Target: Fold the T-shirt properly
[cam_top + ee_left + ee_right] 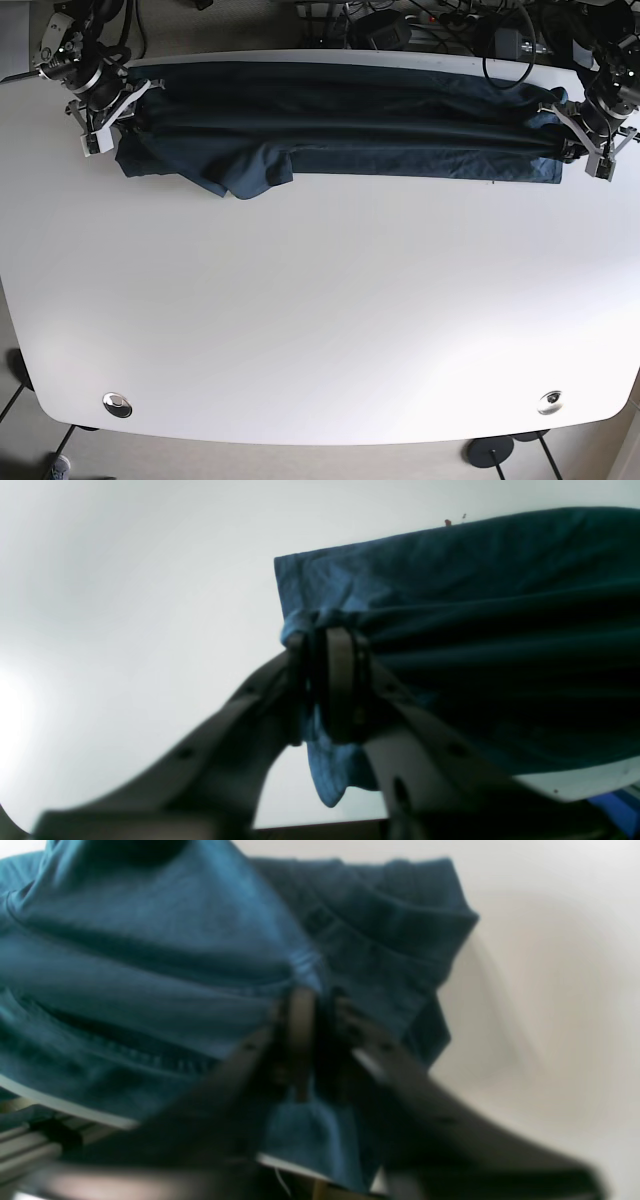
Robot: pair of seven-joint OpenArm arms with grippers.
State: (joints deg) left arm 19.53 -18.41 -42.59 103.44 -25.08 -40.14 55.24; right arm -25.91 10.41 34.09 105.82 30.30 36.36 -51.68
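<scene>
The dark blue T-shirt (340, 125) is stretched out in a long band across the far side of the white table (320, 300). My left gripper (327, 685) is shut on a bunched corner of the T-shirt (475, 630) at the band's right end in the base view, where the left gripper (568, 138) sits by the table edge. My right gripper (312, 1040) is shut on gathered fabric of the T-shirt (150, 965) at the other end; the right gripper (118, 112) is at the far left. A sleeve (245, 168) droops toward the table's middle.
Cables and equipment (430, 25) lie beyond the table's far edge. Two round metal fittings (118, 404) (549, 402) sit near the front corners. A frame rail (30, 1140) shows under the table edge in the right wrist view.
</scene>
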